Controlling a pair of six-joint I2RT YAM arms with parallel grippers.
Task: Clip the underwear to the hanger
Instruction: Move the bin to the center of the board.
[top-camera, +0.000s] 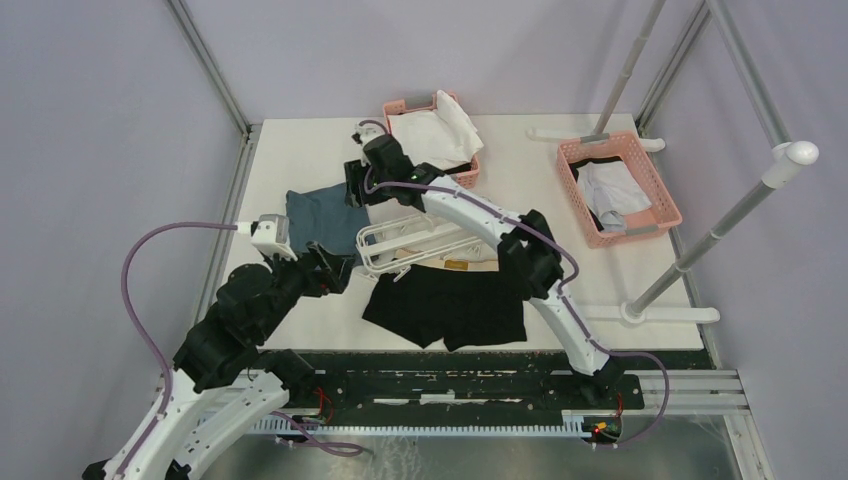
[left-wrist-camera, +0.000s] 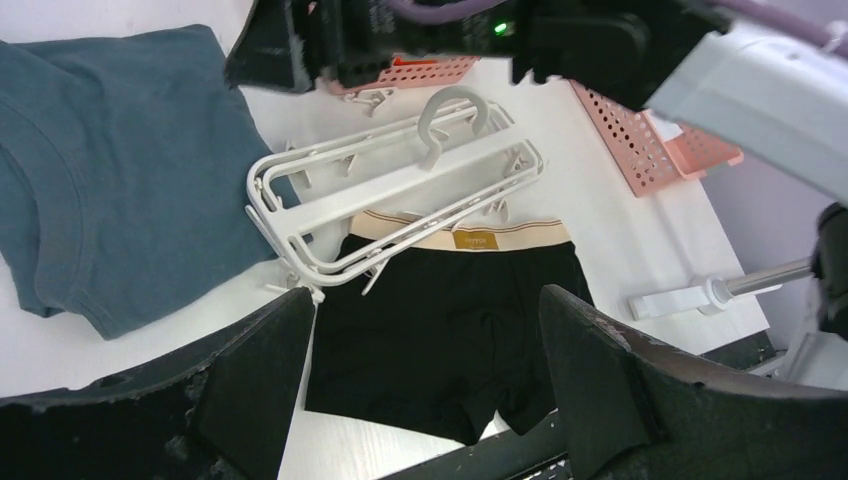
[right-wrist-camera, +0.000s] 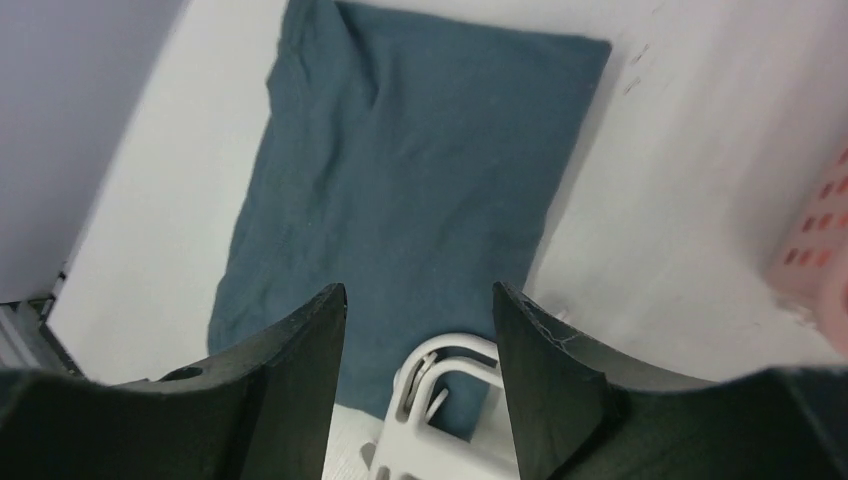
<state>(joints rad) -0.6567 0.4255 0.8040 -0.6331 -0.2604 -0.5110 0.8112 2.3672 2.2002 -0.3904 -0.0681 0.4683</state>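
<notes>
The black underwear (top-camera: 445, 305) with a tan waistband (left-wrist-camera: 470, 238) lies flat on the white table near the front edge. The white hanger (top-camera: 408, 243) lies flat just beyond it, its near rail over the waistband. My left gripper (top-camera: 335, 270) hovers open at the underwear's left side; in the left wrist view its fingers (left-wrist-camera: 428, 300) frame the underwear (left-wrist-camera: 450, 330) and hanger (left-wrist-camera: 400, 185), with nothing between them. My right gripper (top-camera: 355, 185) is open above the blue-grey cloth's far right corner; the hanger's left end shows low between its fingers (right-wrist-camera: 418, 290) and runs behind the right one.
A folded blue-grey cloth (top-camera: 322, 218) lies left of the hanger, partly under it. A pink basket (top-camera: 398, 105) with a white garment (top-camera: 435, 135) stands at the back. A second pink basket (top-camera: 640, 232) sits at the right, beside a rail stand (top-camera: 700, 240).
</notes>
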